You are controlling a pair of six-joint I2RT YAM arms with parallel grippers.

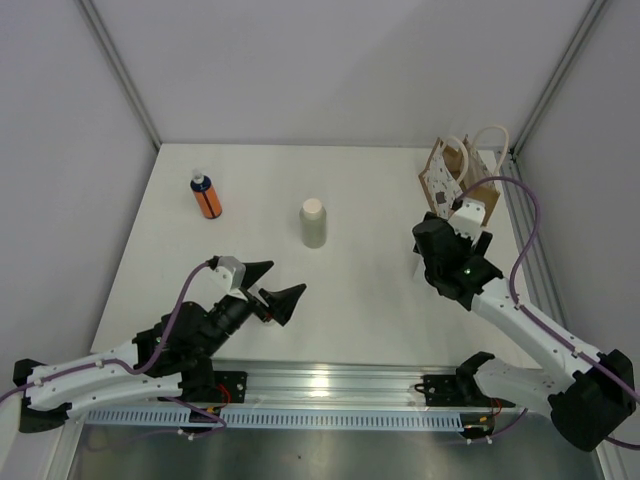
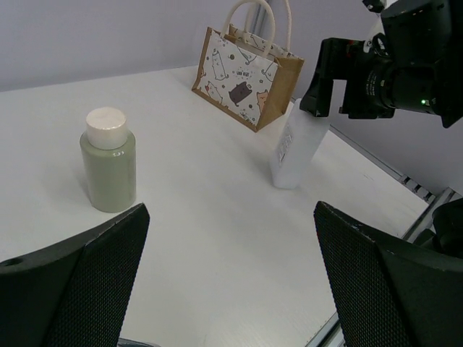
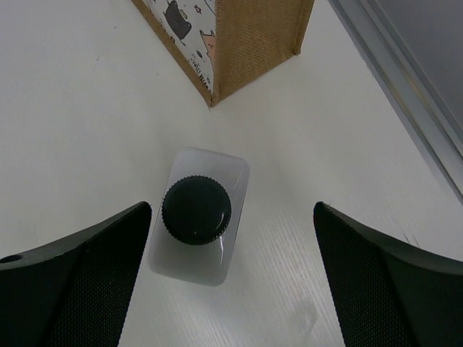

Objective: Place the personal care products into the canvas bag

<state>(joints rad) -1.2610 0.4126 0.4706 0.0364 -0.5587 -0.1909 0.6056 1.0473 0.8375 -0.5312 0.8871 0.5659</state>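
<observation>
The cream bottle with a white cap stands upright mid-table; it also shows in the left wrist view. The orange bottle with a blue-white cap stands at the far left. The canvas bag stands upright at the far right, also in the left wrist view and the right wrist view. A white flat-sided bottle with a black cap stands just in front of the bag. My right gripper is open above it, the cap nearer its left finger. My left gripper is open and empty.
A metal frame rail runs along the table's right edge, close to the bag. An aluminium rail lies along the near edge by the arm bases. Grey walls close in the table on three sides.
</observation>
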